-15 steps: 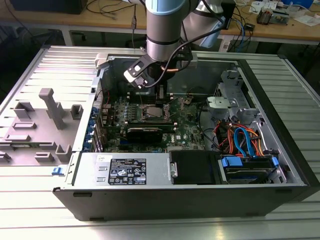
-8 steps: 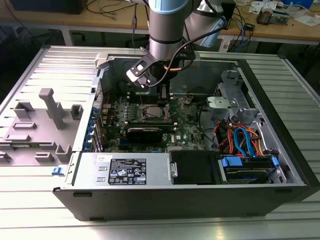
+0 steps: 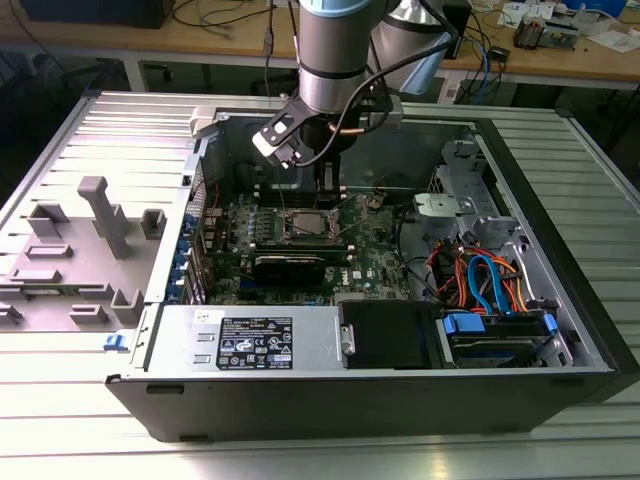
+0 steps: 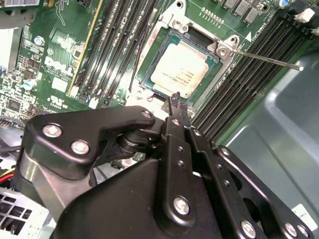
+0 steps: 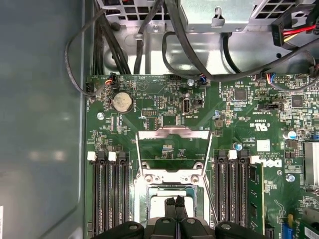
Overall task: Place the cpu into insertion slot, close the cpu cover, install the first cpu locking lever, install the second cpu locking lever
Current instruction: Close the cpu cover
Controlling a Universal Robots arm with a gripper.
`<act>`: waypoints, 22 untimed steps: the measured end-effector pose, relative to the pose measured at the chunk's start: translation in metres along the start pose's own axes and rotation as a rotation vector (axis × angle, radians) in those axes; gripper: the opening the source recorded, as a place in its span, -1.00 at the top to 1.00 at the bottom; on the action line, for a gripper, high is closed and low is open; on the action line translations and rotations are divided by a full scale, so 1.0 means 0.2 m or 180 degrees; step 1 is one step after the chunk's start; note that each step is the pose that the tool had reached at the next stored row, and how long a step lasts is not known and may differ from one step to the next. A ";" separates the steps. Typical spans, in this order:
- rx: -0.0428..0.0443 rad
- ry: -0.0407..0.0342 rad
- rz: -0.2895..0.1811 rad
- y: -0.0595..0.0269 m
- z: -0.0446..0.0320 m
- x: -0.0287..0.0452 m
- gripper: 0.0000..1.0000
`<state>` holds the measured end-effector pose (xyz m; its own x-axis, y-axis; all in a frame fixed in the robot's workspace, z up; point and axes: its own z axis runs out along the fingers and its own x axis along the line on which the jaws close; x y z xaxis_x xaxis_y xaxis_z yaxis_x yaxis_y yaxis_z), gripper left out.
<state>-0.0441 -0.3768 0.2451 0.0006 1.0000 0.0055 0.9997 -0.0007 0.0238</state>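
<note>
Green board [image 5: 149,97]: cpu [image 4: 179,74] seemingly seated, cpu cover [image 5: 173,133] upright (pinched gripper [image 5: 174,201] above).

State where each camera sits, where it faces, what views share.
Exterior view: off the arm, looking down into the open computer case; arm and tool show.
First wrist view: on the wrist, facing the raised cpu cover past the tool.
Second wrist view: on the wrist, looking along the tool at the cpu.
Shared: both wrist views show the cpu in the insertion slot.
</note>
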 end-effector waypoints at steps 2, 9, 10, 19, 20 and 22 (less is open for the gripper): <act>0.0000 0.0000 0.0000 0.001 -0.010 0.000 0.79; 0.0003 0.0000 0.0000 0.005 -0.057 0.000 0.79; 0.0004 0.0000 0.0000 0.005 -0.062 0.001 0.79; 0.0006 0.0000 0.0000 0.009 -0.072 0.001 0.79; 0.0006 0.0000 0.0000 0.009 -0.072 0.001 0.79; 0.0006 0.0000 0.0000 0.009 -0.072 0.000 0.79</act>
<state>-0.0426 -0.3768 0.2596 0.0007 1.0000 0.0055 0.9998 -0.0008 0.0219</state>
